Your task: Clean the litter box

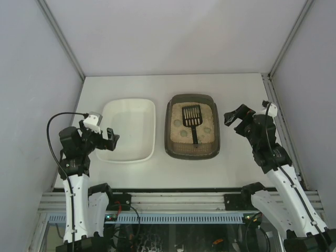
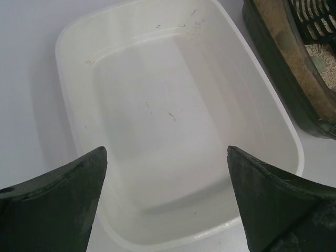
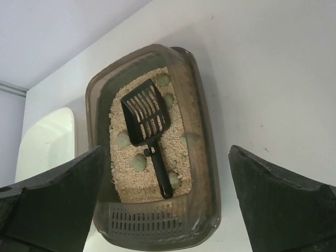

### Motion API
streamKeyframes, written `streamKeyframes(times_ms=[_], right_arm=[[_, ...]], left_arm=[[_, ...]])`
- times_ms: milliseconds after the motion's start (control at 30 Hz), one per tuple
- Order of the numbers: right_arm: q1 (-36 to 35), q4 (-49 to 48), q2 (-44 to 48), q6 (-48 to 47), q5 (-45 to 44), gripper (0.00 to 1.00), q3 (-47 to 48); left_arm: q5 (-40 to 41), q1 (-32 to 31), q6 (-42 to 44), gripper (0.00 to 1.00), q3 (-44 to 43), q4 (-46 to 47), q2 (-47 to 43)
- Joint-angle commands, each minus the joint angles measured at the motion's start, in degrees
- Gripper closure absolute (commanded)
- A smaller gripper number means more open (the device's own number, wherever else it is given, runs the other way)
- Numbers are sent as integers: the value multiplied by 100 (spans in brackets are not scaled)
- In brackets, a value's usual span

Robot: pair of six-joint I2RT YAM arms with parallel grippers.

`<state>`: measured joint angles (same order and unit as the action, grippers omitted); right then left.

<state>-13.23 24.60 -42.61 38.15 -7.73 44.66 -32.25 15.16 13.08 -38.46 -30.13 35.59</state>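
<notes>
Two pincers stand released, jaws spread wide and grasping nothing. Left pincer (image 1: 111, 137) hovers over the near left part of a plain white tray (image 1: 128, 121). Right pincer (image 1: 235, 119) hangs above the bare bench (image 1: 236, 160), just right of the litter box (image 1: 169, 131). That dark box sits mid-bench, just beside the white tray with a narrow gap between them. On its beige litter lies a black slotted scoop (image 1: 192, 119), handle toward the arms, among several pale greenish clumps (image 3: 138, 163).

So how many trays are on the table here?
2. The white tray sits left of centre; the dark litter box sits just to its right, with a black scoop inside.
</notes>
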Motion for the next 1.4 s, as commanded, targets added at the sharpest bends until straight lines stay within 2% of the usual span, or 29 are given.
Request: streamKeyframes(times_ms=[0, 167, 233, 267, 300, 333, 400, 500, 567, 633, 700, 767, 800, 900, 967, 1033, 1133, 1167, 1233, 1367], right_arm=[[-354, -134, 471, 97, -977, 0, -41], [-353, 244, 928, 821, -1755, 0, -160], [-287, 280, 1262, 795, -1507, 0, -288], [-239, -55, 1438, 517, -1146, 0, -436], [-202, -370, 1579, 218, -713, 3, -587], [-171, -656, 1690, -18, -315, 12, -728], [-162, -876, 1688, -288, 171, 24, -813], [-174, -800, 1041, -518, 556, 30, -650], [-280, -666, 384, -574, 501, 28, -486], [-621, -355, -400, -733, -87, 23, -192], [-1080, 99, -1171, -986, -707, 23, 346], [-1558, 513, -1838, -1149, -1266, 27, 934], [-1760, 658, -2104, -1192, -1485, 31, 1162], [-2036, 927, -2642, -1051, -1641, 53, 1569], [-1989, 947, -2865, -893, -1355, 57, 1580], [-1988, 913, -3103, -823, -1077, 57, 1580], [-2044, 872, -3526, -769, -832, 56, 1625], [-2077, 909, -3648, -733, -823, 56, 1653], [-2114, 932, -3850, -646, -806, 56, 1668], [-2201, 806, -4217, -574, -708, 56, 1665]], left_arm=[[-158, -53, -31, 0, 75, 169, -52], [-276, -81, -473, 0, 110, 211, -124], [-656, -96, -678, 0, 33, 210, -150], [-758, -96, -812, 0, -49, 197, -155], [-775, -100, -982, 0, -131, 197, -159], [-740, -101, -1178, 0, -198, 233, -159], [-374, -100, -1700, 0, -336, 283, -166], [285, -132, -2102, 0, -568, 37, -145], [666, -162, -2013, 0, -832, -574, -75], [1119, -180, -1948, 0, -1172, -1070, 47], [1576, -196, -1841, 0, -1591, -1566, 219], [1735, -225, -1621, 0, -1883, -1676, 364], [1800, -244, -1514, 0, -1934, -1635, 400], [2143, -270, -1409, 0, -2015, -1469, 489], [2465, -322, -1409, 0, -2116, -1343, 564], [2850, -595, -1300, 0, -2417, -1465, 934], [4127, -1546, -1106, 0, -2946, -1860, 2054], [4155, -1677, -1079, 0, -3081, -1953, 2353], [3612, -1726, -1133, 0, -3203, -1945, 2617], [2491, -1831, -1609, 0, -2775, -482, 2253]])
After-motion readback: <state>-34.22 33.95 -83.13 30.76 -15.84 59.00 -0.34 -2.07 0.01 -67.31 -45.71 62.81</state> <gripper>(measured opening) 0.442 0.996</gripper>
